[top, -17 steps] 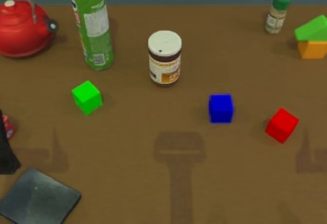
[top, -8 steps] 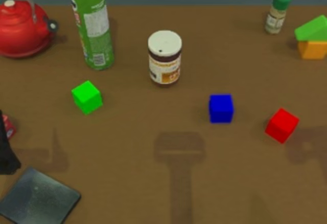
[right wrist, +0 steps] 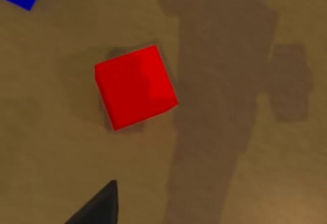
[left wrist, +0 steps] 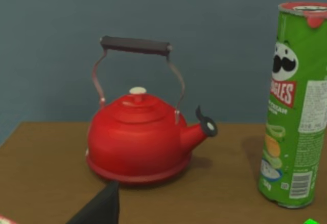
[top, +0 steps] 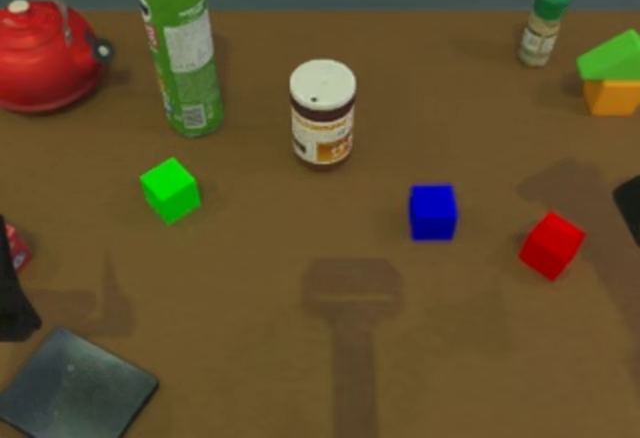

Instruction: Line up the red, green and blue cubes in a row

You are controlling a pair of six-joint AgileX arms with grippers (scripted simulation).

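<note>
At the counter's far left edge the left arm's dark bulk sits parked beside a dark square pad; whether its claw is open cannot be told. Behind it stand a red kettle and a tall green Pringles can. The green cube lies just in front of the can, well apart from the other two cubes. A white-lidded jar stands near the middle. The blue cube lies right of centre, with the red cube near it, slightly tilted. A green-capped spice bottle and a green wedge on an orange block stand at the back right. The right arm only just shows at the right edge, and its wrist view looks down on the red cube; its claw's opening cannot be told.
</note>
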